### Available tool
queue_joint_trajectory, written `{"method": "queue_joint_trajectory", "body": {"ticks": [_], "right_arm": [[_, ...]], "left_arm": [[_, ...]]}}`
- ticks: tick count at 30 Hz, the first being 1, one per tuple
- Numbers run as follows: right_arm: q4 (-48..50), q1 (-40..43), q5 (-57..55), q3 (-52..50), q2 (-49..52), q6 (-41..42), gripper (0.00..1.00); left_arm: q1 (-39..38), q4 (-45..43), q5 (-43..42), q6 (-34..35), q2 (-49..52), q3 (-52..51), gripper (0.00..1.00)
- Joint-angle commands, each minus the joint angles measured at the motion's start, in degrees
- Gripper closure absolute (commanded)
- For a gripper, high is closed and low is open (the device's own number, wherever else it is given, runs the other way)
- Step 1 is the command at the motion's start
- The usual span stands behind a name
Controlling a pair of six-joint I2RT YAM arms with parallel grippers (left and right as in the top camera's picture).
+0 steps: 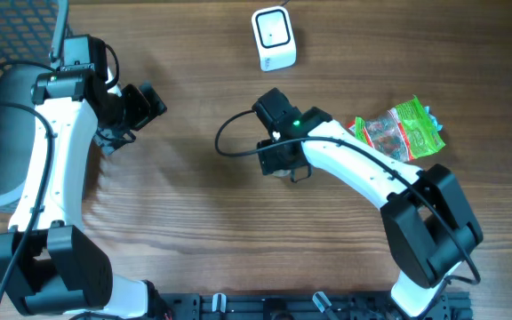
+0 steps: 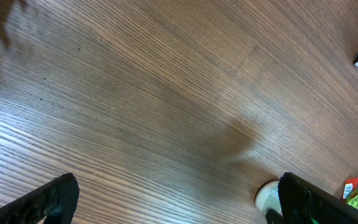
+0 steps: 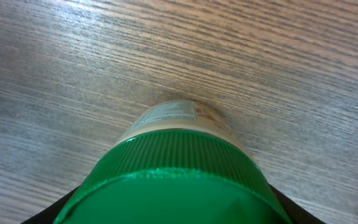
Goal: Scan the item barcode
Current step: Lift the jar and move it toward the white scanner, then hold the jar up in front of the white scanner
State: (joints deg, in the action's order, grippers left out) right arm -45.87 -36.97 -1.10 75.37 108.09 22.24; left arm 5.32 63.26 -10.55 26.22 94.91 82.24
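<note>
While the green-lidded jar [image 3: 179, 180] is seen directly under the right claw [image 1: 279, 160] at the middle of the table [image 1: 185, 222], seemingly upright with its lid on and contents hidden, the jaws are closed on it from either side, holding it. The left claw [image 1: 140, 105], farther off, is gaping and empty.

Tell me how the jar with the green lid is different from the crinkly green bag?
The jar is round with a ribbed lid; the bag is flat and crinkly. The jar sits right under the right arm; the bag lies alone, untouched. Both show green and rest on the wooden table.
</note>
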Motion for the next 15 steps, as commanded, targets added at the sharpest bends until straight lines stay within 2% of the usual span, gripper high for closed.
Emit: {"method": "queue_joint_trajectory", "body": {"ticks": [1, 5, 9, 11, 15], "right_arm": [[-5.0, -0.1, 0.3, 9.2, -2.4, -1.3, 0.44], [-15.0, -0.1, 0.4, 20.9, -2.4, -1.2, 0.51], [-22.2, 1.4, 1.4, 32.6, -2.4, -1.1, 0.51], [-22.2, 2.7, 1.4, 37.2, -2.4, -1.2, 0.51], [-15.2, 5.9, 1.0, 38.1, -2.1, -1.2, 0.51]], "left_arm": [[0.2, 0.0, -0.1, -0.5, 0.0, 0.3, 0.00], [0.2, 0.0, -0.1, -0.5, 0.0, 0.3, 0.00], [0.2, 0.0, -0.1, -0.5, 0.0, 0.3, 0.00], [0.2, 0.0, -0.1, -0.5, 0.0, 0.3, 0.00], [0.2, 0.0, -0.1, -0.5, 0.0, 0.3, 0.00]]}}
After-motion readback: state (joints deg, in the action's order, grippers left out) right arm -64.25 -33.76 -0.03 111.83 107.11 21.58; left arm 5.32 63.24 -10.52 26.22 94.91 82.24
